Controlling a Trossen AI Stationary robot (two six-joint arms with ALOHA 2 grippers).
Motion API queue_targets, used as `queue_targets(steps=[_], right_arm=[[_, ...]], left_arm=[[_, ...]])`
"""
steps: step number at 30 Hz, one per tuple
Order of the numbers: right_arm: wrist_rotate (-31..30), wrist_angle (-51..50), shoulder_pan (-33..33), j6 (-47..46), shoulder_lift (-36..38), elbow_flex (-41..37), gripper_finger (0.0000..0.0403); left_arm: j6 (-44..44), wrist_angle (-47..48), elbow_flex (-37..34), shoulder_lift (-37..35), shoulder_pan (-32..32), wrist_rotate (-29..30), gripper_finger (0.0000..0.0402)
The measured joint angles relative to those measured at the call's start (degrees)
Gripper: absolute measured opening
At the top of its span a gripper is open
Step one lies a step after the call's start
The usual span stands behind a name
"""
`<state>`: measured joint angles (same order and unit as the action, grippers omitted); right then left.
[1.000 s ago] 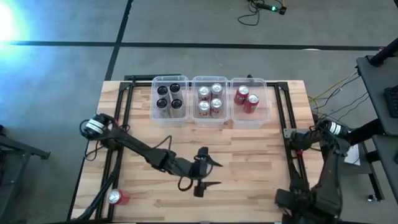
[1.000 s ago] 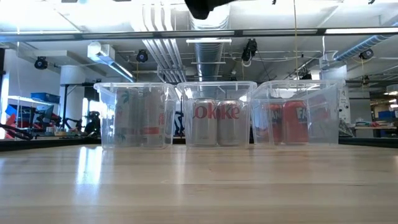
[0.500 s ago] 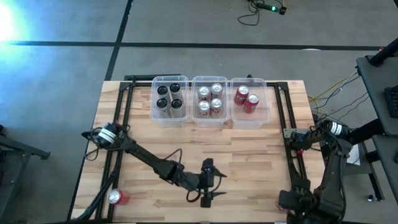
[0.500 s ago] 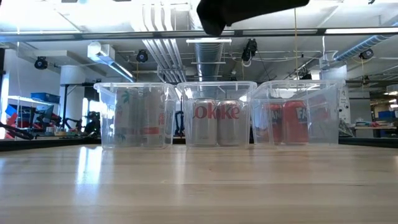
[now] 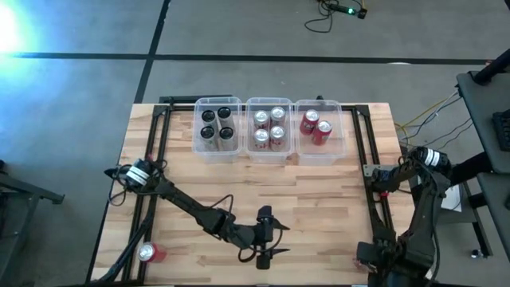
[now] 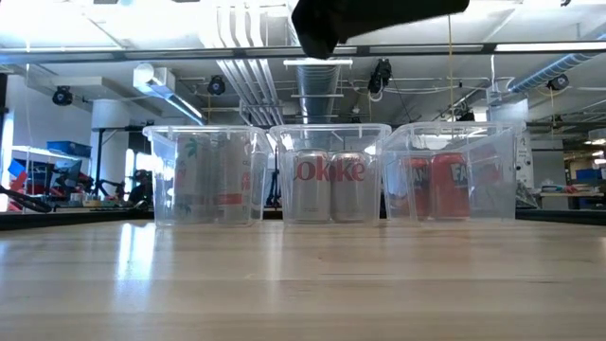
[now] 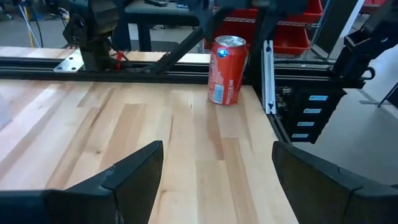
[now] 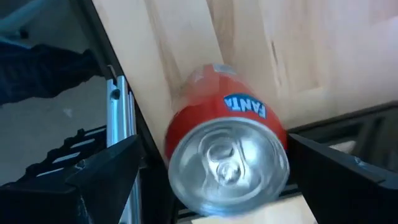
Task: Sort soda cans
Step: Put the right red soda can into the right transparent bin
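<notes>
A red soda can (image 8: 227, 155) stands upright at the table's near right, beside the black rail, also seen in the left wrist view (image 7: 227, 71). My right gripper (image 8: 214, 155) hangs over it, open, one finger on either side of the can; the arm hides the can in the high view. My left gripper (image 5: 279, 240) is open over bare wood at the near middle, pointing toward the table's right edge. Another red can (image 5: 150, 253) stands at the near left corner. Black, silver and red cans stand in three clear bins at the far side.
The three bins stand in a row: black cans (image 5: 217, 154), silver cans (image 5: 268, 156), two red cans (image 5: 335, 147). Black rails run along the table's left (image 5: 151, 151) and right (image 5: 368, 151) sides. Bare wood lies between the bins and the near edge.
My left gripper has gone toward the table's near edge and a little to the right, staying open and pointing right.
</notes>
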<state>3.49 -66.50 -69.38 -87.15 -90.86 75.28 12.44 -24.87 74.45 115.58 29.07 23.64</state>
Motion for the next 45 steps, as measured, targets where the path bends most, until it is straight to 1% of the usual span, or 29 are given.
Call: queue_targets(steps=[4, 7, 9, 12, 15, 18, 21, 25, 27, 29, 32, 35, 37, 42, 45], right_arm=[[1.25, 4.81, 0.02, 0.27, 0.38, -4.35, 0.0384], [1.58, 4.7, 0.02, 0.81, 0.38, -5.6, 0.0379], [1.65, 4.98, 0.02, 1.14, 0.38, -5.89, 0.0366], [1.63, 5.12, 0.02, 1.95, 0.38, -5.94, 0.0333], [1.65, 4.64, 0.63, 3.15, 0.38, -5.67, 0.0298], [1.74, 3.13, 2.74, 6.24, 0.38, -4.04, 0.0295], [1.57, -2.58, 6.72, 12.55, 0.38, -0.5, 0.0295], [0.45, -14.47, 14.7, 25.08, 0.38, 6.71, 0.0295], [-2.57, -19.88, 19.15, 31.77, 0.39, 10.93, 0.0295], [-6.04, -23.26, 23.95, 38.55, 0.45, 14.68, 0.0295], [-10.31, -22.86, 31.88, 48.93, 1.51, 18.05, 0.0295], [-13.4, -23.43, 40.78, 58.52, 1.69, 21.43, 0.0295], [-14.29, -23.75, 46.63, 64.96, 1.66, 23.6, 0.0295], [-15.11, -23.65, 60.12, 78.21, 1.48, 28.46, 0.0295], [-17.81, -23.4, 67.41, 84.96, 1.43, 29.62, 0.0295]], left_arm=[[-1.31, 0.65, 1.56, -0.91, 1.21, -0.09, 0.0286], [-4.08, 3.47, 2.55, -2.46, 2.51, -0.18, 0.0286], [-5.33, 5.04, 2.73, -3.3, 3.12, -0.19, 0.0286], [-6.78, 5.78, 1.83, -4.58, 3.47, -0.1, 0.0286], [-7.08, 5.47, -0.53, -6.4, 3.47, 1.37, 0.0286], [-7.24, 5.38, -4.99, -8.7, 3.15, 3.6, 0.0286], [-4.58, 4.67, -11.07, -11.41, 1.23, 4.3, 0.0286], [2.02, 3.73, -18.57, -15.34, -1.86, 4.4, 0.0286], [4.32, 3.14, -21.83, -16.6, -2.89, 4.36, 0.0286], [4.87, 1.56, -24.99, -17.27, -3.44, 4.37, 0.0286], [5.54, -3.39, -29.34, -17.3, -3.72, 4.36, 0.0286], [7.46, -8.28, -32.94, -16.67, -3.72, 4.26, 0.0286], [9.18, -10.09, -34.67, -15.78, -3.72, 4.28, 0.0286], [13.92, -10.18, -36.45, -12.95, -3.51, 4.27, 0.0286], [15.54, -10.09, -37.04, -11.58, -3.05, 3.8, 0.0286]])
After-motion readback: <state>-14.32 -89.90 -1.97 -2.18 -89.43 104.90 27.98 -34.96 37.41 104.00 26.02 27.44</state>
